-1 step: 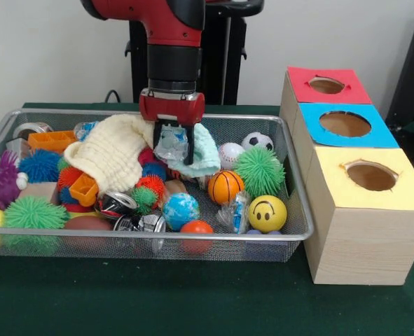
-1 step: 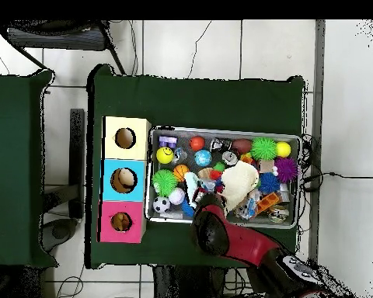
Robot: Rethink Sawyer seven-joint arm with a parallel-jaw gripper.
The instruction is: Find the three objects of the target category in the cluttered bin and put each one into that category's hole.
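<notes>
The gripper (image 1: 172,148) was down in the middle of the wire bin (image 1: 299,210), its fingers open around a crumpled clear plastic piece (image 1: 170,145) that looked like a crushed bottle or wrapper. The piece sat against the pile, so it appeared resting rather than lifted, too low to pass over the clutter and the bin's rim.

Just behind and beside the gripper lay a cream knitted cloth (image 1: 114,155) and a pale green cloth (image 1: 207,157), draped over other items and likely hiding some of them. Around these were balls: a basketball (image 1: 225,186), a fuzzy green ball (image 1: 260,170), a yellow smiley ball (image 1: 267,213), a globe ball (image 1: 181,210), a baseball (image 1: 230,155) and a soccer ball (image 1: 258,141). Crushed cans (image 1: 141,224) and another clear plastic wrapper (image 1: 236,212) lay near the front edge.

Beside the bin stood the wooden box with three holes: red (image 1: 326,85), blue (image 1: 345,124) and yellow (image 1: 371,176). In the overhead view something seemed to sit inside the blue hole, perhaps an item already sorted. Which hole suited the plastic could not be told from these views.
</notes>
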